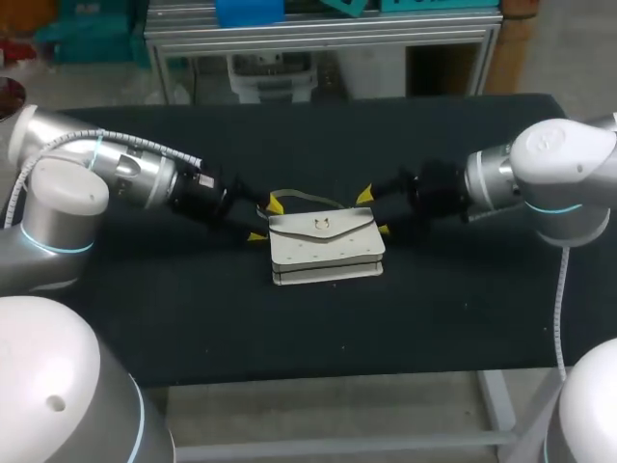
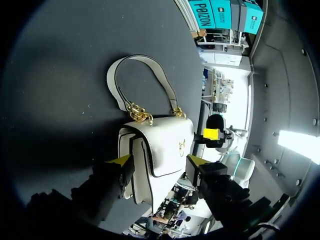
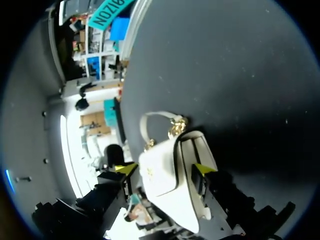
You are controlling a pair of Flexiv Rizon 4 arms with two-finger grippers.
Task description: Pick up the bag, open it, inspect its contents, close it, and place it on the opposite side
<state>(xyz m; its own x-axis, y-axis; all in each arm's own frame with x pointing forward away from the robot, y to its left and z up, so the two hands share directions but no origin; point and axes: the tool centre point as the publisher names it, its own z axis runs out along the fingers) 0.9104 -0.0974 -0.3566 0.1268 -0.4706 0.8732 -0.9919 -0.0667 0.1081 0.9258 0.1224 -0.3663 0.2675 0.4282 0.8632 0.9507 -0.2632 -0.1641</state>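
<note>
Though flat on table [image 1: 193, 318], bag [image 1: 326, 248] (flap [image 1: 323, 228] down) — between left fingers [image 2: 120, 161], right fingers [image 3: 202, 168]

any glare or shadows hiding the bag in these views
Head view: the bag is evenly lit, pale against the dark table, with no glare. Left wrist view: a soft shadow darkens the table beside the bag, but the bag itself is clear. Right wrist view: bright light beyond the table makes the bag's near edge hard to pick out.

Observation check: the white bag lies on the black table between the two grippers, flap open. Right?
No, the flap is shut, as the head view shows; the bag lies on the table between the left gripper and the right gripper.
</note>
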